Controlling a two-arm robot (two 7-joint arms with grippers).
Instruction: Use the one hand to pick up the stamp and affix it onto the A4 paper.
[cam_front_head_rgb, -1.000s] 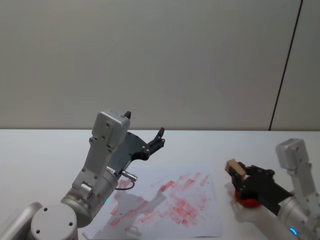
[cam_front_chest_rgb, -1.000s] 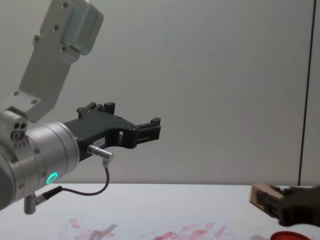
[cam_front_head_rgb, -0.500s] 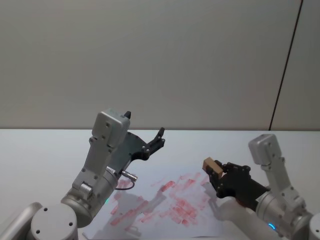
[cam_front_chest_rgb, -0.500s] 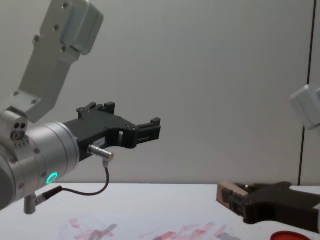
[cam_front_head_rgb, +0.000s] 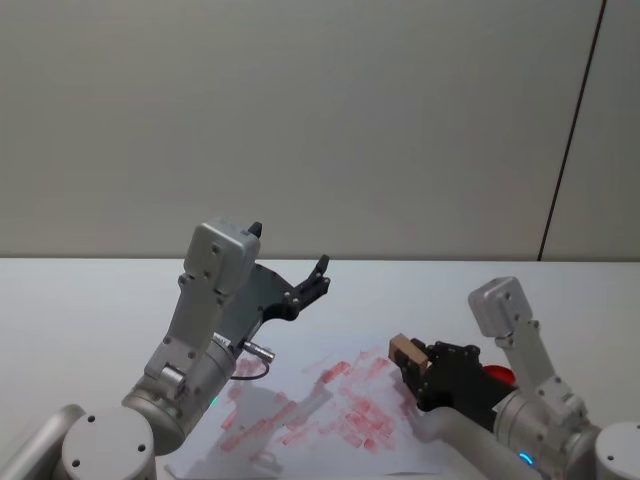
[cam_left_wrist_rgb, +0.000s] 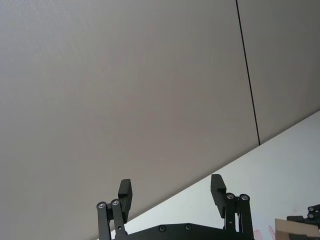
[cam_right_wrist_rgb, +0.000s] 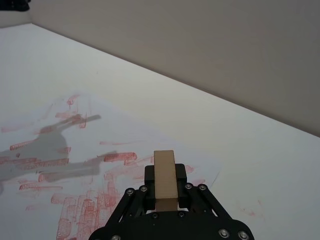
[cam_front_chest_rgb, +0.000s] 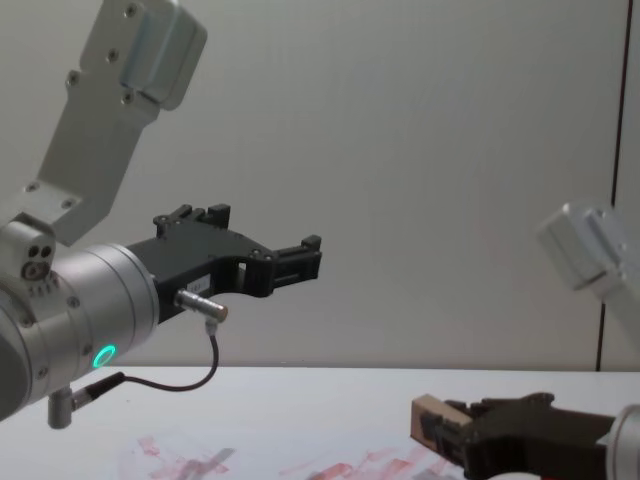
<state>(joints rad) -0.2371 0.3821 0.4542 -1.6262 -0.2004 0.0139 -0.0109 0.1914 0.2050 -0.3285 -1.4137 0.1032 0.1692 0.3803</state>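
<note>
The small, light tan, rectangular wooden stamp is gripped between the two black fingers of the right gripper, which is carried by a pale grey-white boxy arm segment. The fingers are closed on the two sides of the stamp, and one end of it is left sticking out in front of the fingertips, as is seen well in the right wrist view, where the stamp stands in the middle of the right gripper.

The stamp is held over the right part of the white A4 paper, which is covered with smeared red and pink ink marks and is laid flat on the white table. In the chest view the stamp is seen low, near the sheet; whether it is touching the A4 paper cannot be told.

A flat round red disc is partly seen on the table just behind the right gripper, to the right of the paper.

The left gripper, black, with a silver cylindrical wrist and a green light ring, is held raised over the left side of the table, well apart from the stamp. Its fingers are spread wide apart and nothing is held between them, as shown in the left wrist view
</note>
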